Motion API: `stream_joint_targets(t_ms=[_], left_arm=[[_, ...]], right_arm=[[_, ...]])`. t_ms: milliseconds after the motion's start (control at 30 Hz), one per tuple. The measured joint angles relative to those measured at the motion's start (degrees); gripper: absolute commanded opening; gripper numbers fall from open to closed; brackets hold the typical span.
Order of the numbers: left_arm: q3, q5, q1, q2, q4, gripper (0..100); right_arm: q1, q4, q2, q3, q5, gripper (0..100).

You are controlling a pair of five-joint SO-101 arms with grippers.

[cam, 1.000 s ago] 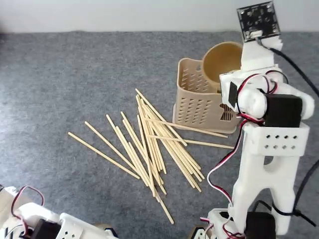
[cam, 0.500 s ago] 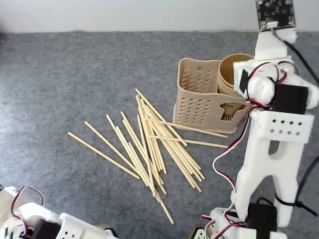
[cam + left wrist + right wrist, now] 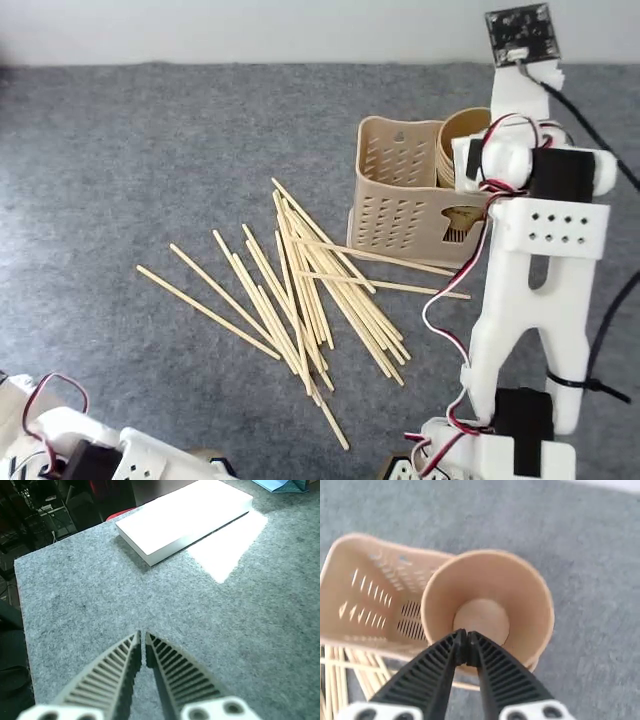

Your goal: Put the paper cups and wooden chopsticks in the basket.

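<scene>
Right jaws hang closed just above the paper cups (image 3: 485, 615) in the basket (image 3: 395, 210), left jaws closed over the surface (image 3: 150, 150), wooden chopsticks (image 3: 300, 290) scattered alongside.

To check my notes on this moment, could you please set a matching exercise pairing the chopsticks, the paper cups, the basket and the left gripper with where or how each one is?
Things:
1. wooden chopsticks
2. paper cups
3. basket
4. left gripper

Places or states:
A. stacked inside the basket
B. shut, above a bare part of the table
C. standing upright on the table
D. lying loose on the table

Right pairs: 1-D, 2-A, 3-C, 4-B.
</scene>
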Motion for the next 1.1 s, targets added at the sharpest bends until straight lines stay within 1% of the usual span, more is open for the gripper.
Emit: stream_joint_targets(t_ms=[100,267,433,600,900,1000,1100], left_arm=[[0.00,0.00,0.00,0.00,0.00,2],[0.00,0.00,0.00,0.00,0.00,2],[0.00,0.00,0.00,0.00,0.00,2],[0.00,0.00,0.00,0.00,0.00,2],[0.00,0.00,0.00,0.00,0.00,2],[0.00,0.00,0.00,0.00,0.00,2],[0.00,0.00,0.00,0.00,0.00,2]], right_arm=[[0.35,1.14,0.18,0.70,-0.09,1.3],[0.44,-1.05,1.05,4.40,-0.09,1.3],[0.00,-2.11,0.53,2.99,-0.09,2.0],[0.00,-3.87,-4.40,2.11,-0.09,1.7],[-0.09,-2.46,-11.08,2.90,-0.09,0.8],[0.09,-6.86,-16.00,8.00,-0.09,0.8],[-0.09,-13.80,-23.74,17.32,-0.09,0.8]])
